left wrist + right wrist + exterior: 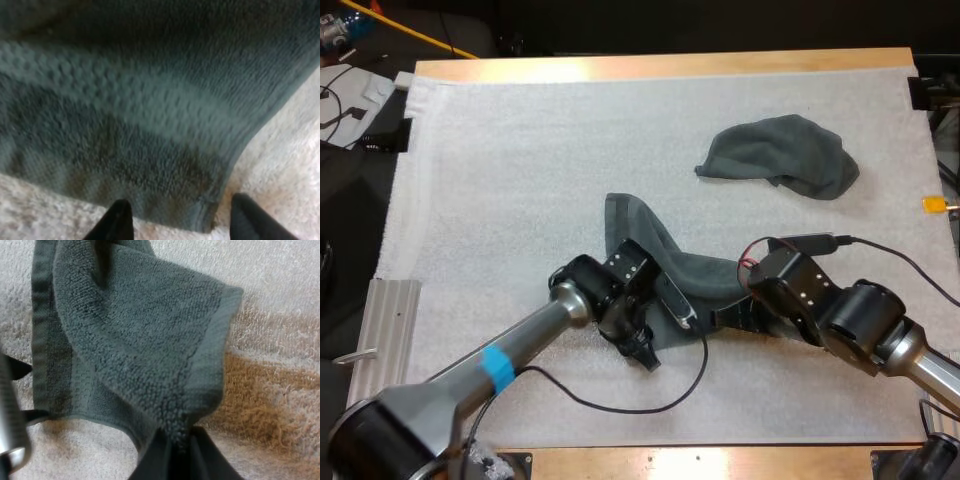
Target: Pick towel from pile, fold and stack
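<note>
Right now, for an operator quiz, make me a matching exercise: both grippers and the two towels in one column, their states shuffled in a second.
1 left gripper
2 right gripper
3 far towel
4 near towel

A crumpled, apart from both grippers
B shut on a towel corner
C stretched between the two grippers
D open at a towel's edge

Pairs: 1-D, 2-B, 3-A, 4-C

The crumpled towel (780, 155) and the near towel (640, 225) are dark grey-green; the mat (520, 180) is white, the desk (660, 65) pale wood.
</note>
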{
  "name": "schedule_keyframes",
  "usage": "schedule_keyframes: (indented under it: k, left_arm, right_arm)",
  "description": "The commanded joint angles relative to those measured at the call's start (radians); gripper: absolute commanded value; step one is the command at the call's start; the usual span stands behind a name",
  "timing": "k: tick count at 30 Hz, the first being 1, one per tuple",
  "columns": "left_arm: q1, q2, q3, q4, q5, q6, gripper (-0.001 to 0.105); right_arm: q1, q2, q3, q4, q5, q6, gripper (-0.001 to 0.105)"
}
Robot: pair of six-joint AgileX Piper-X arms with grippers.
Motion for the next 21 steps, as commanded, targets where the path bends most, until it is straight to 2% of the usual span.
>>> schedule_keyframes:
  k: [1,11,13,17,18,19,21]
  left_arm:
    - [-0.005,0.063,-0.004,-0.003,-0.015,0.006,0.042]
    - [-0.006,0.143,-0.003,-0.011,-0.009,0.010,0.041]
    - [-0.006,0.144,-0.003,-0.007,-0.006,0.010,0.032]
    - [-0.006,0.139,-0.004,0.000,-0.008,0.006,0.005]
    - [-0.006,0.138,-0.004,0.003,-0.006,0.005,0.001]
    - [-0.004,0.147,-0.002,-0.004,-0.003,-0.004,0.005]
    - [-0.006,0.152,0.000,-0.001,-0.002,-0.006,0.000]
  right_arm:
    - [-0.002,-0.007,-0.001,0.000,-0.001,0.004,0.000]
    - [-0.001,-0.007,-0.002,-0.003,-0.001,0.006,0.000]
    - [-0.001,-0.006,-0.002,-0.005,0.000,0.006,0.000]
    - [-0.001,-0.010,-0.003,-0.006,0.001,0.006,0.000]
    - [-0.001,-0.010,-0.002,-0.007,0.002,0.006,0.000]
    - [-0.001,-0.011,-0.003,-0.002,0.006,0.003,0.000]
    - [-0.001,-0.007,-0.002,0.001,0.007,0.004,0.000]
